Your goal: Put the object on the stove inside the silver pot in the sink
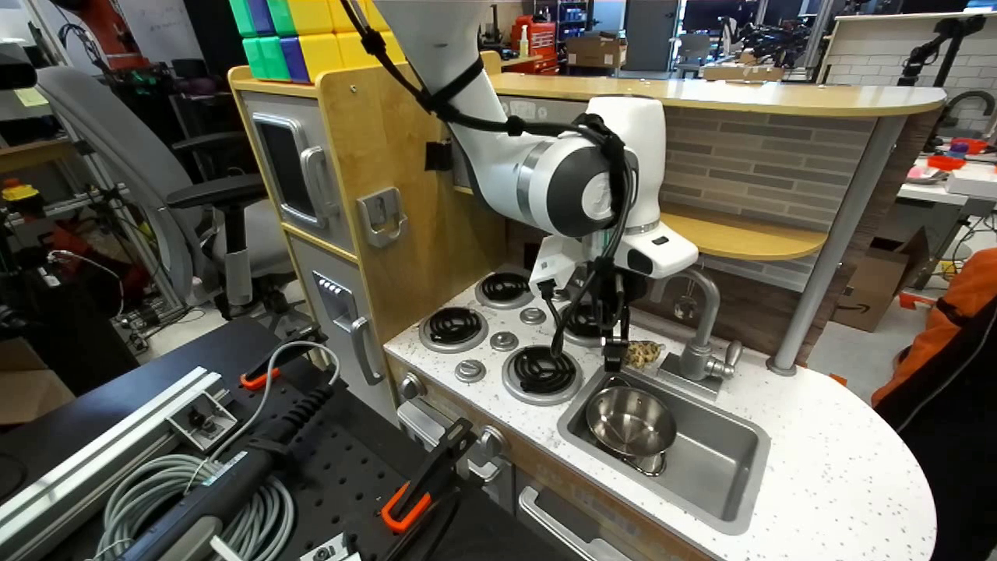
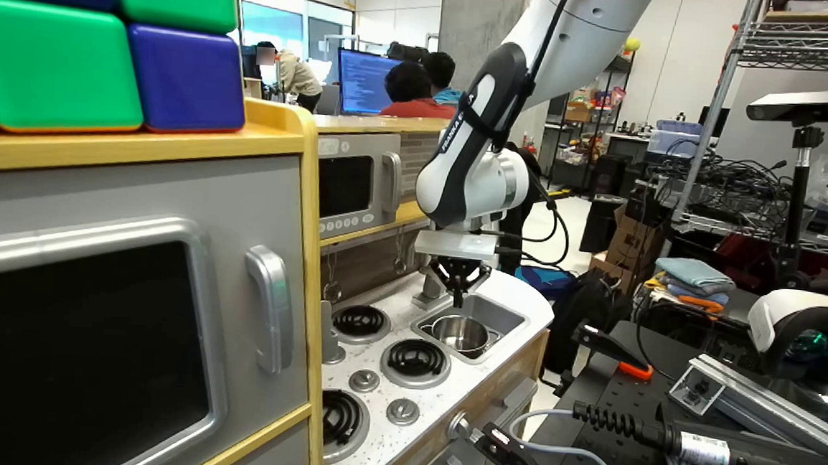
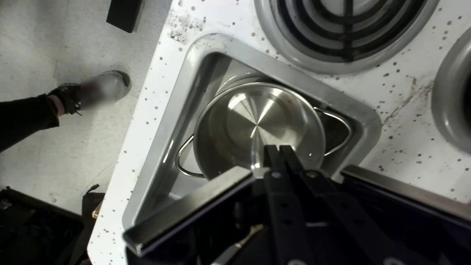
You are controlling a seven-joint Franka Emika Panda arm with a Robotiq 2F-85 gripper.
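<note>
My gripper [image 1: 614, 360] points down over the silver pot [image 1: 631, 421]; it also shows in an exterior view [image 2: 458, 301]. In the wrist view its black fingertips [image 3: 279, 149] are together with nothing visible between them. They overlap the near part of the silver pot [image 3: 257, 121]. The pot stands in the sink [image 1: 720, 467], near the stove end, and the visible part of its inside is bare. The stove [image 1: 492, 383] has black burners with silver rings; no loose object shows on them, though the arm partly hides one burner [image 1: 580, 327].
A curved faucet [image 1: 705, 327] stands behind the sink. A yellow, dark-speckled thing [image 1: 643, 354] shows beside it, close to the gripper in that view. A tall wooden cabinet [image 1: 420, 171] borders the stove. A black table with cables [image 1: 195, 491] stands in front.
</note>
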